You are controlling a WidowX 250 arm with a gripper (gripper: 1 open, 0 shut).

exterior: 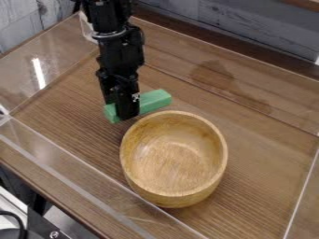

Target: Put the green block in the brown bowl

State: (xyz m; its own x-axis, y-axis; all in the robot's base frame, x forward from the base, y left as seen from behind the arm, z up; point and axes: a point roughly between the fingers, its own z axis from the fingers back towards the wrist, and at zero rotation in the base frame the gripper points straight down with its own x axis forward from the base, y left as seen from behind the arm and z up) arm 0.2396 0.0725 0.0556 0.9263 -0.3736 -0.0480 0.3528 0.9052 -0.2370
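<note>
In the camera view, the black gripper (121,105) points steeply down with its jaws clamped on the near-left end of the green block (145,103). The block sits just behind the rim of the brown bowl (174,157), which rests on the wooden table (249,93).

arm: black, reaching down steeply from the upper left
gripper (121,105): pointing almost straight down, jaws closing on the green block (149,101)
</note>
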